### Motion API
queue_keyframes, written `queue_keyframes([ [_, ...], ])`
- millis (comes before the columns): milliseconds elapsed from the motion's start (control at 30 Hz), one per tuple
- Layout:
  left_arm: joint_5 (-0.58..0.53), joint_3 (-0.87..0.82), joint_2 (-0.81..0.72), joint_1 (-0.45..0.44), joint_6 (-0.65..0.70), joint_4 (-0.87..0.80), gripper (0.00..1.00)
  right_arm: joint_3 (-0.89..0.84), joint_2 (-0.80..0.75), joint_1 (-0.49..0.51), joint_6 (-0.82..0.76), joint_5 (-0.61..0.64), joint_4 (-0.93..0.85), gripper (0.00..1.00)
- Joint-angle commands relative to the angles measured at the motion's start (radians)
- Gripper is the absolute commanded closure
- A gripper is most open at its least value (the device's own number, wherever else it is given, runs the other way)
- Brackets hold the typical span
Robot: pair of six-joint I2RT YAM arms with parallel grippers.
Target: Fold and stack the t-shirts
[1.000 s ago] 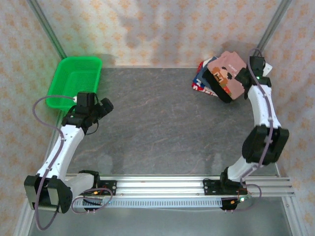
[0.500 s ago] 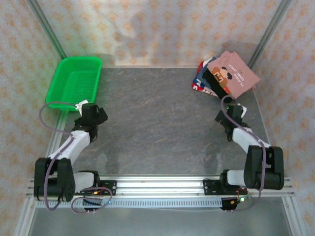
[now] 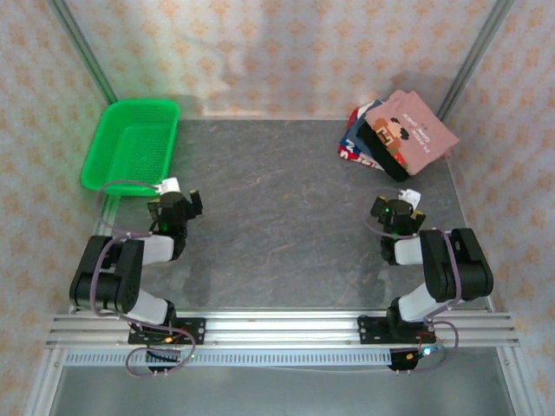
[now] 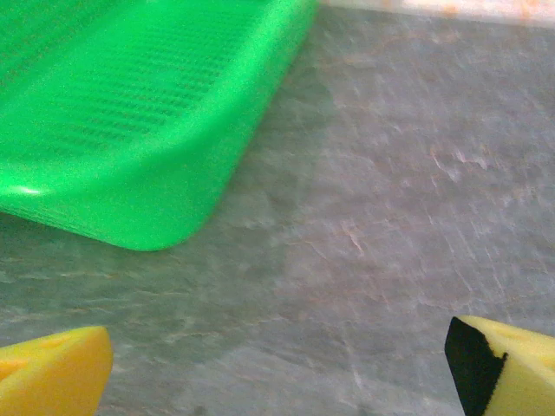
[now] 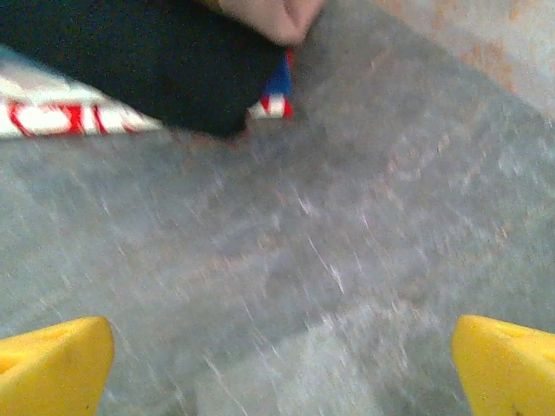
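Retreat on both sides within the last second. Right gripper [image 3: 396,211], a second ago up at the pile in the far right corner, now sits low and folded back toward its base, well apart from the cloth. Left gripper [image 3: 176,208] has likewise dropped back from beside the green plastic mesh basket [image 3: 130,146].

Dusty-pink t-shirt with a pixel cartoon-face print [image 3: 408,133] now lies uncovered on top of the stack, over the black folded shirt [image 5: 130,61] and the red, white and navy printed shirts [image 3: 351,143], slightly askew.

Right wrist view: yellow fingers [image 5: 52,364] spread wide, nothing between them, stack edge ahead on the grey stone-patterned table [image 3: 277,217]. Left wrist view: yellow fingers [image 4: 52,373] also spread wide, holding nothing, basket corner ahead.

Judgement: pink shirt released, stack looks complete, arms parking. Task at or near its end.
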Motion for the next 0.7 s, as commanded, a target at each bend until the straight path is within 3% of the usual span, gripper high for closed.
queue_keyframes([
  [0,-0.055,-0.01,0.015,-0.01,0.064,0.151,0.0,0.032,-0.007,0.011,-0.024,0.02,0.077,0.01],
  [33,-0.049,0.013,-0.01,-0.011,0.047,0.054,0.0,0.036,-0.015,0.012,-0.025,0.018,0.058,0.01],
  [67,-0.053,-0.006,0.008,-0.01,0.061,0.124,0.0,0.03,-0.005,0.016,-0.028,0.035,0.095,0.01],
  [333,-0.053,0.004,-0.001,-0.01,0.055,0.091,0.0,-0.012,0.0,0.026,-0.038,0.043,0.178,0.01],
  [500,-0.052,0.004,-0.002,-0.01,0.055,0.09,0.0,0.032,0.004,0.01,-0.022,0.022,0.096,0.01],
  [667,-0.053,0.003,0.0,-0.011,0.055,0.094,0.0,-0.02,-0.006,0.004,-0.01,0.033,0.18,0.01],
])
